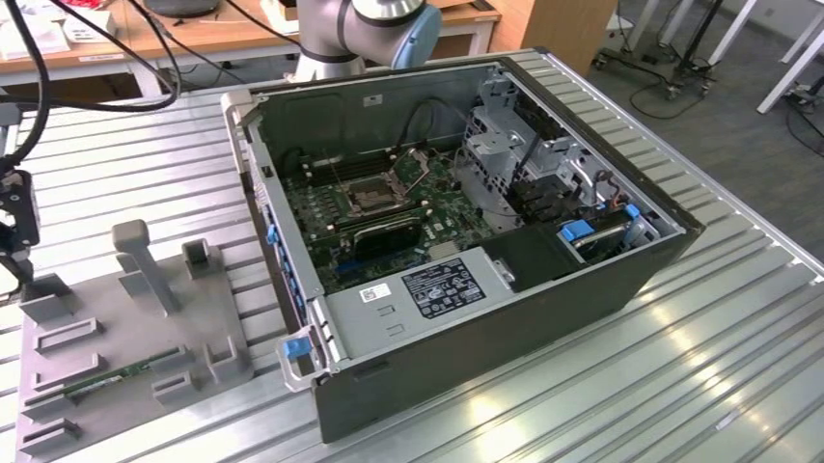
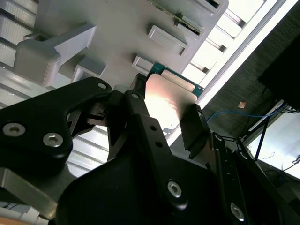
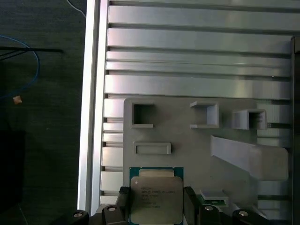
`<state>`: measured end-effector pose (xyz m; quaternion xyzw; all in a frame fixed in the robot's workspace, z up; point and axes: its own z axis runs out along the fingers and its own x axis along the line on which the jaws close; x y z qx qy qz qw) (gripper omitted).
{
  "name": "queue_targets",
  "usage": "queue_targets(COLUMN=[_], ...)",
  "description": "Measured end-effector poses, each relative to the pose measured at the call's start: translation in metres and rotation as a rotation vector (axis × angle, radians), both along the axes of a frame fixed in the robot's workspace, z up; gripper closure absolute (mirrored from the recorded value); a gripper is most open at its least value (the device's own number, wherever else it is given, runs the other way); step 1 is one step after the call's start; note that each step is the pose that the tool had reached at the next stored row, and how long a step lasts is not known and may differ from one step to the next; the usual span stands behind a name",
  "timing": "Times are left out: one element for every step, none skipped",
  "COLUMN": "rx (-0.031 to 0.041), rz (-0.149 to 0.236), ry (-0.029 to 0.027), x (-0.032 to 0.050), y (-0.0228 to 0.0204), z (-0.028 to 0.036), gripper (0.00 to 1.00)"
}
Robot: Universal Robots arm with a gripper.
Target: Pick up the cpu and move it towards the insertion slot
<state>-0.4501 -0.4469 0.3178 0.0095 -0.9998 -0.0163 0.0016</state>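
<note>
Now the gripper [image 3: 156, 209] pinches the cpu [image 3: 156, 192] by two opposite edges, half open, at the grey tray [image 3: 187, 143], well apart from the slot [image 1: 374, 197] inside the open case [image 1: 515, 338].

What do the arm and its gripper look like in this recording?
The arm is a silver-grey tube with a light blue joint cap. The gripper is matte black, built of angular plates and linkages fastened with silvery screws; its fingers are flat and black. Black cables run toward it in the exterior view.
</note>
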Motion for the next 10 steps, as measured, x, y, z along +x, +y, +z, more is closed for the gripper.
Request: queue_targets(rx=[0.0001, 0.0, 0.0, 0.0001, 0.0, 0.0001, 0.0, 0.0001, 0.0001, 0.0], rz=[0.0, 0.0, 0.0, 0.0, 0.0, 0.0, 0.0, 0.0, 0.0, 0.0], ry=[-0.0001, 0.0, 0.0, -0.0001, 0.0, -0.0001, 0.0, -0.0002, -0.0002, 0.0], x=[0.0, 0.0, 0.0, 0.0, 0.0001, 0.0, 0.0, 0.0, 0.0, 0.0], y=[0.0, 0.0, 0.0, 0.0, 0.0, 0.0, 0.0, 0.0, 0.0, 0.0], z=[0.001, 0.0021, 0.0032, 0.0043, 0.0053, 0.0062, 0.0072, 0.0079, 0.0086, 0.0094], gripper=[0.46, 0.46, 0.46, 0.46, 0.46, 0.46, 0.46, 0.46, 0.46, 0.46])
